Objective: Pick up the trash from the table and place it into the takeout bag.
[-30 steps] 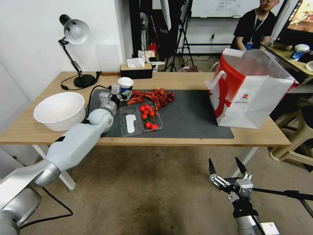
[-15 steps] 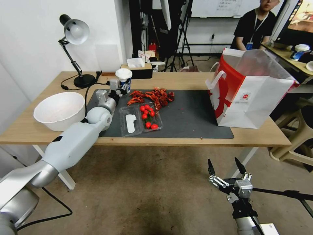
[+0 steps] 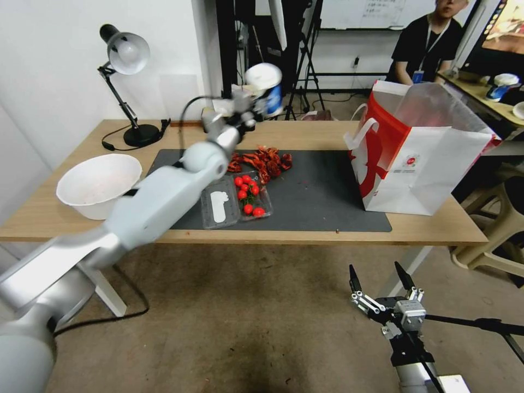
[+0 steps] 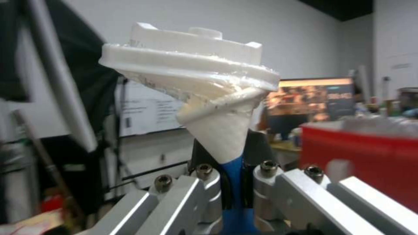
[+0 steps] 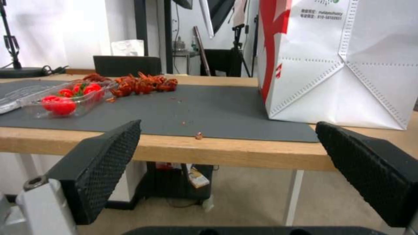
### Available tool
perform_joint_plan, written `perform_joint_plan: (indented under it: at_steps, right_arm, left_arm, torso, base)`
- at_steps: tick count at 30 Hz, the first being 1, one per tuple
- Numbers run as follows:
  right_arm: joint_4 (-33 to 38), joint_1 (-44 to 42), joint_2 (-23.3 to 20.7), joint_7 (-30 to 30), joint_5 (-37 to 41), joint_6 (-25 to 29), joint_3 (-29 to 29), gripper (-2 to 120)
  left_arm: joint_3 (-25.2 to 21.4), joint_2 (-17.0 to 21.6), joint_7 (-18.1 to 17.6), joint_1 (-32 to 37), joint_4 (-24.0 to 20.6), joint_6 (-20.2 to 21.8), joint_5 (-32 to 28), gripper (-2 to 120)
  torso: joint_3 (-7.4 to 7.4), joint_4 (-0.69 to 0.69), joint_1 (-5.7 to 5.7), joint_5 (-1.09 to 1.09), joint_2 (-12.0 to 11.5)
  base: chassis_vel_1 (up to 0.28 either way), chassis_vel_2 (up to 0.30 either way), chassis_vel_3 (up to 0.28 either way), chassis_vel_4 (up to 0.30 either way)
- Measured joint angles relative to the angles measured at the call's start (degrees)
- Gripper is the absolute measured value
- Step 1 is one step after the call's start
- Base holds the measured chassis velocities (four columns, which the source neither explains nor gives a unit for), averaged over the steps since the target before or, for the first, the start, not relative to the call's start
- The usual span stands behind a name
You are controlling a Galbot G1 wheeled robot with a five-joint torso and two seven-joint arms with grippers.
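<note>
The left gripper (image 3: 252,107) holds the cup (image 3: 265,87) clamped aloft, short of the bag (image 3: 431,169); the right gripper (image 3: 380,284) hangs open in front of the table (image 3: 327,134), with other trash left.

Left tool (image 3: 252,108) grips paper cup (image 3: 266,87) high above table (image 3: 305,134).

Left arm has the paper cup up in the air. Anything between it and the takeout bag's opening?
Nothing visible. The left gripper holds the paper cup above the table, and the takeout bag stands open-topped to its right across open air.
</note>
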Motion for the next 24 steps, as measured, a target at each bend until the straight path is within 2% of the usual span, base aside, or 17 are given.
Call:
perform_joint_plan:
  at_steps: [6,8,9,12,13,16,17,19,24]
  right_arm:
    - [0.04,-0.22,0.31,0.01,0.0,0.18,0.1,100]
    - [0.02,-0.19,0.5,0.01,0.0,0.32,0.12,100]
    - [0.02,-0.19,0.5,0.01,0.0,0.32,0.12,100]
    - [-0.52,0.13,1.02,0.02,0.0,0.58,0.06,100]
    - [-0.52,0.13,1.02,0.02,0.0,0.58,0.06,100]
    - [-1.09,0.3,1.55,0.01,-0.1,1.02,-0.21,100]
    - [-1.09,0.3,1.55,0.01,-0.1,1.02,-0.21,100]
    - [-1.32,0.35,1.55,0.0,-0.1,1.12,-0.21,100]
    - [-1.4,0.43,1.54,0.0,-0.1,1.15,-0.2,100]
  left_arm:
    - [4.02,-4.41,0.72,-5.31,0.98,0.45,-2.26,2]
    - [6.7,-7.73,0.91,-9.48,1.48,1.14,-4.2,1]
    - [6.7,-7.73,0.91,-9.48,1.48,1.14,-4.2,1]
    - [9.92,-12.76,0.95,-15.25,2.59,2.09,-7.84,1]
    - [9.92,-12.76,0.95,-15.25,2.59,2.09,-7.84,1]
    - [14.96,-18.04,2.65,-19.31,4.59,2.71,-8.52,1]
    - [14.96,-18.04,2.65,-19.31,4.59,2.71,-8.52,1]
    - [19.27,-19.97,4.1,-20.49,5.35,2.71,-8.19,1]
    - [22.77,-21.81,5.18,-21.19,6.23,2.42,-7.06,1]
  torso:
    - [0.0,0.01,0.0,0.0,0.0]
    - [0.0,0.02,0.0,0.0,0.0]
    - [0.0,0.02,0.0,0.0,0.0]
    - [0.0,0.02,0.0,0.0,0.0]
    - [0.0,0.02,0.0,0.0,0.0]
    - [0.0,0.01,0.0,0.0,0.0]
    - [0.0,0.01,0.0,0.0,0.0]
    - [0.0,0.02,0.0,-0.01,0.0]
    - [0.0,0.02,0.0,-0.01,0.0]
  base:
    - [0.0,0.0,0.0,0.0]
    - [0.0,0.0,0.0,0.0]
    - [0.0,0.0,0.0,0.0]
    - [0.0,0.0,0.0,0.0]
    - [0.0,0.0,0.0,0.0]
    - [0.0,0.0,0.0,0.0]
    - [0.0,0.0,0.0,0.0]
    - [0.0,0.0,0.0,0.0]
    - [0.0,0.0,0.0,0.0]
